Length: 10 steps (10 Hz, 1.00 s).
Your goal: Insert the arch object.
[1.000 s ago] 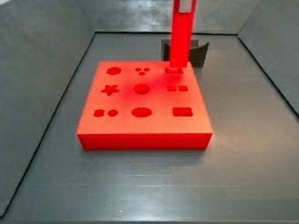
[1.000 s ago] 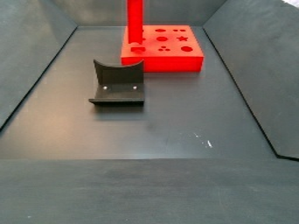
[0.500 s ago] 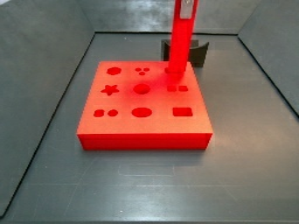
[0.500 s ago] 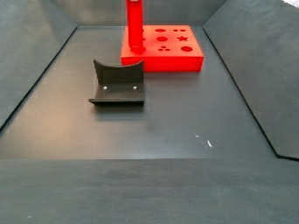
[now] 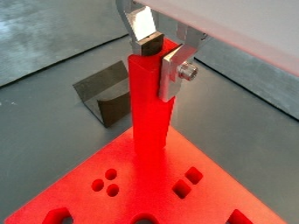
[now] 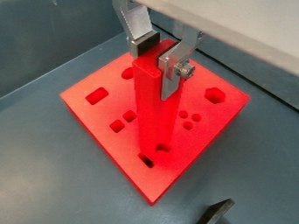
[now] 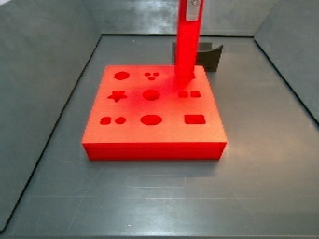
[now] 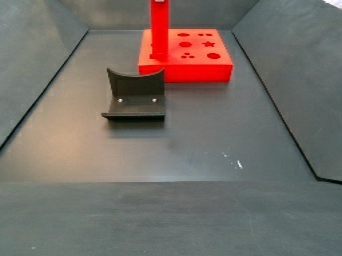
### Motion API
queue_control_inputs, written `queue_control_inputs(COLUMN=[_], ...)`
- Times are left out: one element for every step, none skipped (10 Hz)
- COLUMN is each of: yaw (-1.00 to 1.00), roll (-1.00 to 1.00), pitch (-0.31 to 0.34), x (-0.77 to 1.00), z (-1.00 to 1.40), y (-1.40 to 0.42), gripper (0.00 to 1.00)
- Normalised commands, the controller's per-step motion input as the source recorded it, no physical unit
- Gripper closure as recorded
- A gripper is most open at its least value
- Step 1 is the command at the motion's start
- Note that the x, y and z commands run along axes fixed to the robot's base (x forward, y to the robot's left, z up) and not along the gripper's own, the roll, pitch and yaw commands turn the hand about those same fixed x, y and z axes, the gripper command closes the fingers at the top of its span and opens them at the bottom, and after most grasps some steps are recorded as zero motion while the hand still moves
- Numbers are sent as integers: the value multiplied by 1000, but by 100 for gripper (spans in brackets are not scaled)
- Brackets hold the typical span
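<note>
My gripper point(image 5: 158, 54) is shut on the top of a tall red bar, the arch object point(image 5: 152, 122), and holds it upright; a silver finger point(image 5: 173, 72) presses each side. It also shows in a wrist view point(image 6: 158, 57) gripping the arch object point(image 6: 152, 114). The bar's lower end meets the top of the red block point(image 6: 105, 114) near a small hole; I cannot tell whether it has entered. In both side views the arch object point(image 7: 187, 42) point(image 8: 156, 35) stands over the block point(image 7: 149, 135) point(image 8: 201, 70), and most of the gripper is above the picture's edge.
The dark fixture point(image 8: 134, 95) stands on the grey floor in front of the block in a side view and behind it in a side view point(image 7: 212, 56). The block's top has several shaped holes. Sloping grey walls enclose the floor.
The arch object has moved down toward the block's top over the last second; its lower end now sits lower against the block in both side views.
</note>
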Motion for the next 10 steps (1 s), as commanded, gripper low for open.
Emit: queue_control_inputs(yaw=[-43, -217, -214, -89, -51, 0, 0, 0, -26, -91], roll=[64, 126, 129, 36, 0, -4, -30, 0, 0, 91], pitch=[-20, 0, 0, 0, 0, -19, -19, -6, -23, -23], x=[369, 334, 206, -17, -214, -263, -240, -129, 0, 137], z=[-94, -103, -77, -40, -100, -126, -106, -109, -191, -306], y=[0, 0, 0, 23, 40, 31, 14, 0, -29, -137], gripper=[100, 100, 100, 100, 100, 100, 100, 100, 100, 100])
